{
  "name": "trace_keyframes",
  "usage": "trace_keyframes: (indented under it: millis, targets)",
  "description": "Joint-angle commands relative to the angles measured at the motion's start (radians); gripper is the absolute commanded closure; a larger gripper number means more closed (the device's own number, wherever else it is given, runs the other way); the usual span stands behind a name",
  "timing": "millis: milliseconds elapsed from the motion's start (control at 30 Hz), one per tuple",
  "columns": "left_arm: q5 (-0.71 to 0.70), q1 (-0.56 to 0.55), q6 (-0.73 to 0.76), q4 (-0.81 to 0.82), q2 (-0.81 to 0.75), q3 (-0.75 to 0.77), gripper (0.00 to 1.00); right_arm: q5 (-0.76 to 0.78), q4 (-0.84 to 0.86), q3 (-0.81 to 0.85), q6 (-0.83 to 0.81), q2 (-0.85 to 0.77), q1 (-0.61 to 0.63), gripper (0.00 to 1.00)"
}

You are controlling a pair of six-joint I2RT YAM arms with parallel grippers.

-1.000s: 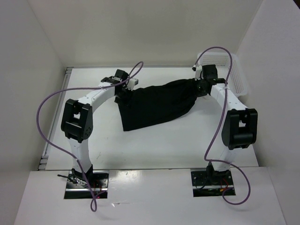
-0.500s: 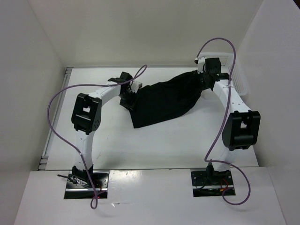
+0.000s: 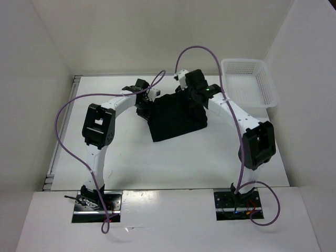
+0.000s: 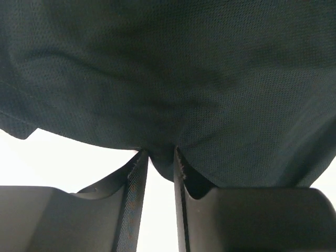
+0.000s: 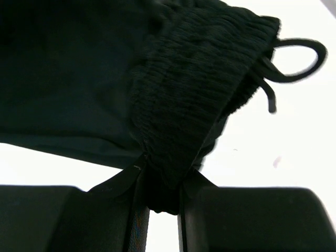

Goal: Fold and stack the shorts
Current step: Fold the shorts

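The black shorts (image 3: 176, 116) lie folded over near the middle back of the table. My left gripper (image 3: 143, 105) is closing on the shorts' left edge; in the left wrist view the mesh cloth (image 4: 173, 79) is between the fingertips (image 4: 160, 157). My right gripper (image 3: 185, 94) is shut on the gathered waistband (image 5: 194, 100) and holds it over the cloth's upper part, close to the left gripper. The thin black drawstring (image 5: 294, 58) loops out at the waistband's right end. The right gripper's tips (image 5: 160, 181) clamp the thick elastic.
A white plastic mesh basket (image 3: 248, 84) stands at the back right of the table. White walls enclose the table on the left, back and right. Purple cables arch above both arms.
My right gripper has carried the waistband leftward from near the basket to above the left part, folding the shorts over. My left gripper moved slightly right, then held.
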Motion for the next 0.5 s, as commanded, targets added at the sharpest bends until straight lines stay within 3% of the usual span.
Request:
trace_keyframes:
  millis: [0, 267, 467]
  targets:
    - [0.000, -0.006, 0.004, 0.015, 0.043, 0.003, 0.67, 0.070, 0.016, 0.061, 0.026, 0.060, 0.051, 1.00]
    - [-0.009, -0.006, 0.004, 0.024, 0.043, -0.006, 0.74, 0.093, 0.016, 0.118, 0.057, 0.129, 0.194, 1.00]
    - [-0.009, -0.006, 0.004, 0.024, 0.033, -0.006, 0.82, 0.093, 0.016, 0.217, 0.075, 0.184, 0.234, 1.00]
